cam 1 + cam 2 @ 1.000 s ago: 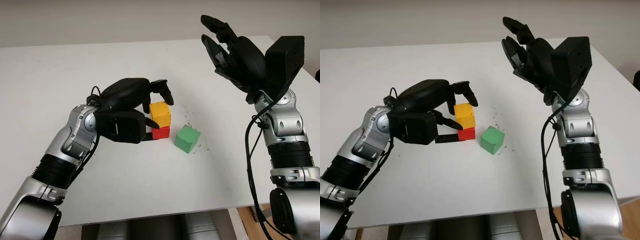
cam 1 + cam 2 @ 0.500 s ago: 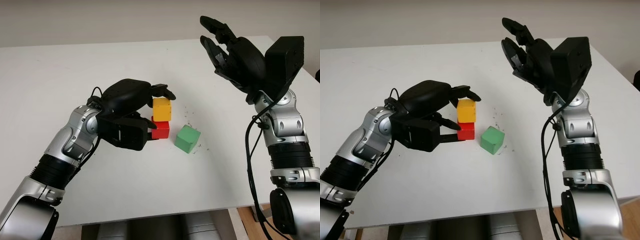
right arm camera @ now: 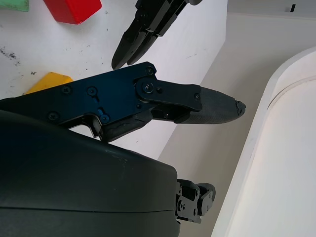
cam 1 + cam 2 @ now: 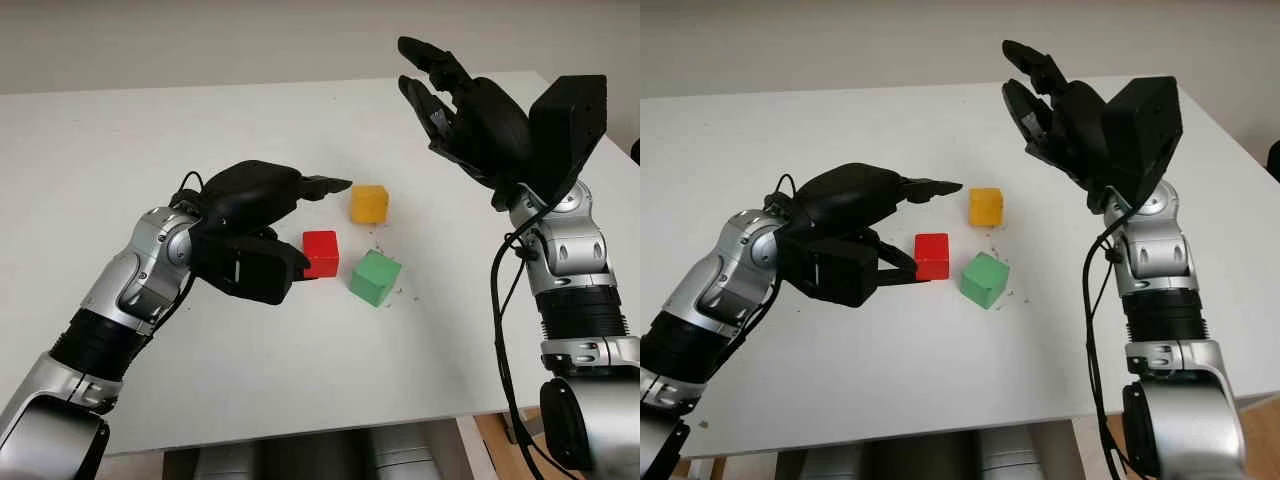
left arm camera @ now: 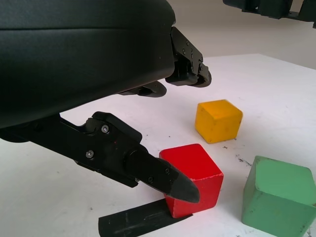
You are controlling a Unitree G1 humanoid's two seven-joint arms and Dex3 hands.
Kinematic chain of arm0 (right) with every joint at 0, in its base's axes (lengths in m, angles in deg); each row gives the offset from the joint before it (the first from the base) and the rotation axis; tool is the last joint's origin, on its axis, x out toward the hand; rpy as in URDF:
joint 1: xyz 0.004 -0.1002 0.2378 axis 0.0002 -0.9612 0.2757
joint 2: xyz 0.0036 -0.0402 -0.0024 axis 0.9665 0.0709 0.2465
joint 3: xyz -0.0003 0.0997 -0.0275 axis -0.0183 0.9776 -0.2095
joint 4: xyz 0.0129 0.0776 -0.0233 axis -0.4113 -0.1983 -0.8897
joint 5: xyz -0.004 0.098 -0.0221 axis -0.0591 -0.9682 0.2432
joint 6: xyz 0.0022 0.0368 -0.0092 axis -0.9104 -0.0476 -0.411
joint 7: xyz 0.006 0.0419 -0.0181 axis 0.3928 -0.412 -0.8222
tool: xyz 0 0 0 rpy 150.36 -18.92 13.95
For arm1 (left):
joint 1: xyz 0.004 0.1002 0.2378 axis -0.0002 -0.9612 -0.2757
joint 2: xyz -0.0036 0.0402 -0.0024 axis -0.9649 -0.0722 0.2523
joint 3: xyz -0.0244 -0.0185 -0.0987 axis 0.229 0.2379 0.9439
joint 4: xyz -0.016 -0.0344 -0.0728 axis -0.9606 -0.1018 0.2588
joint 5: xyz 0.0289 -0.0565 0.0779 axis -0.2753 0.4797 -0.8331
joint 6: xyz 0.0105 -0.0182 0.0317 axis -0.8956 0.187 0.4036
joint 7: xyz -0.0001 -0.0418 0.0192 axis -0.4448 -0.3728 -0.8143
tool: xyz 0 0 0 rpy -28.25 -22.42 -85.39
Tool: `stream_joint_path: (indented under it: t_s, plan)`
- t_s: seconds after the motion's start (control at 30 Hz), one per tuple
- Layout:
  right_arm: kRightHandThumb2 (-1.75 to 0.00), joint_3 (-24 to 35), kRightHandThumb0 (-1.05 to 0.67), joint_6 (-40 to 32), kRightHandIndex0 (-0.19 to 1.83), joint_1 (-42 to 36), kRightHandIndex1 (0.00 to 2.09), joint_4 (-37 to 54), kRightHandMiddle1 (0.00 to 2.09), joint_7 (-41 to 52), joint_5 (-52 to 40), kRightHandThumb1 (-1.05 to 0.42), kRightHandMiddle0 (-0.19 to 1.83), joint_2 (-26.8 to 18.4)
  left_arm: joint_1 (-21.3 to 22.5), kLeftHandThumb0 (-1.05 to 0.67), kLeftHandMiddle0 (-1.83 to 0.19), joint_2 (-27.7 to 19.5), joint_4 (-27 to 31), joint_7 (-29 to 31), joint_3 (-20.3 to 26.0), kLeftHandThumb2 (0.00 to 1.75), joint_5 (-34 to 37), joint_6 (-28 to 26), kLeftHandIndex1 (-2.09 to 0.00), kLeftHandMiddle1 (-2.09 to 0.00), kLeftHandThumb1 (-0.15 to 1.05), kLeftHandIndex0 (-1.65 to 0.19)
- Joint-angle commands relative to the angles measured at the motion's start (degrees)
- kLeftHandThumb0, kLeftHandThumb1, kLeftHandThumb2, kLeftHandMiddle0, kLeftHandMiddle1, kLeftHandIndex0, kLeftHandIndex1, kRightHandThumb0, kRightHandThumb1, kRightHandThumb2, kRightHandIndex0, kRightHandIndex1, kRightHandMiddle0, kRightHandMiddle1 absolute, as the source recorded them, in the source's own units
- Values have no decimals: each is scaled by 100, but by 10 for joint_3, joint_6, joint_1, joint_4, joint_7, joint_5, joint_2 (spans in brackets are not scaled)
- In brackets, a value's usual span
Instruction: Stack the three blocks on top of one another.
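All three blocks sit apart on the white table. The red block is in the middle, the green block is just to its right and tilted, and the yellow block lies behind them. My left hand is open at the red block's left side. Its thumb is close against that block, and its upper fingers point toward the yellow block without touching it. My right hand is open, raised high above the table's right side.
Small dark specks dot the table around the green block. The table's front edge runs below the arms and its right edge passes by my right arm. In the right wrist view the red block and the yellow block lie far below the hand.
The yellow block has come off the top of the red block and now lies on the table behind and to the right. My left hand's fingers have opened away from it. The right hand barely moved.
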Motion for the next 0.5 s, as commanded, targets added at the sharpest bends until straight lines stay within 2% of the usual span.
stream_joint_path:
  t_s: [0.0,0.27,0.47]
  plan:
    - [-57,2,-76,-3,3,1,8,13,38,-3,-2,-105,-12,2,-5,-56,-30,-4,12,2,1,5,5,-1,-5,-4,86,-22]
    - [-57,1,-76,7,2,1,7,7,38,5,-3,-105,-13,-1,-7,-65,-27,-3,17,-8,7,6,8,-16,-5,-3,88,-22]
    - [-56,5,-76,2,3,2,7,8,39,-2,-3,-105,-12,2,-1,-70,-21,10,20,-8,28,7,31,-76,-4,-2,91,-18]
